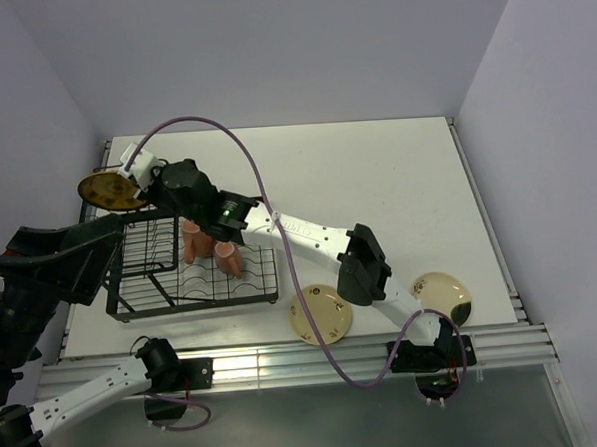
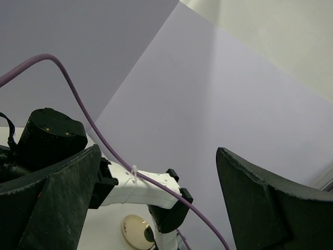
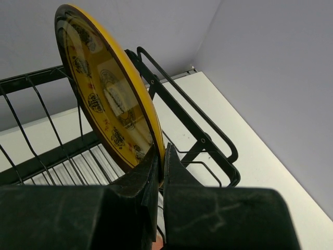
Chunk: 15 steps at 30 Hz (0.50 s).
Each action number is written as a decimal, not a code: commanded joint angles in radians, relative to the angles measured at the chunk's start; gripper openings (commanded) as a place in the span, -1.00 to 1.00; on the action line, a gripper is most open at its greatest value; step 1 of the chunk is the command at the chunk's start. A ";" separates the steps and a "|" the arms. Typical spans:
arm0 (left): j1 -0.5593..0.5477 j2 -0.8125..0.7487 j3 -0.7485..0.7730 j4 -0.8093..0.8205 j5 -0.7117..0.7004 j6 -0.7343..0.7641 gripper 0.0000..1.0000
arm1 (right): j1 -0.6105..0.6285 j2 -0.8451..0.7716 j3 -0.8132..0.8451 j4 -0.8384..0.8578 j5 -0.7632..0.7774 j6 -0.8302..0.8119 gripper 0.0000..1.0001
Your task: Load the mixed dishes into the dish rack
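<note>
Table (image 1: 376,169) with dish rack (image 1: 166,282), lilac walls (image 1: 269,45)

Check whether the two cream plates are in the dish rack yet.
No: one cream plate and the other cream plate lie on the table, outside the dish rack.

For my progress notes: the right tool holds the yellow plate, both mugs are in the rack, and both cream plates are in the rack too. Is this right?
No: the top view shows both cream plates lying on the table, outside the rack. The right tool, yellow plate and mugs are as stated.
</note>
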 commanded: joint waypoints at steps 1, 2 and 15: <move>-0.001 -0.020 0.020 0.003 -0.015 0.005 0.98 | 0.006 -0.028 -0.035 0.031 0.051 -0.018 -1.00; -0.001 -0.020 0.020 0.003 -0.015 0.005 0.98 | 0.007 -0.030 -0.046 0.033 0.053 -0.019 -1.00; -0.001 -0.022 0.027 -0.010 -0.014 0.013 0.98 | -0.022 -0.077 -0.176 0.103 0.040 0.002 -1.00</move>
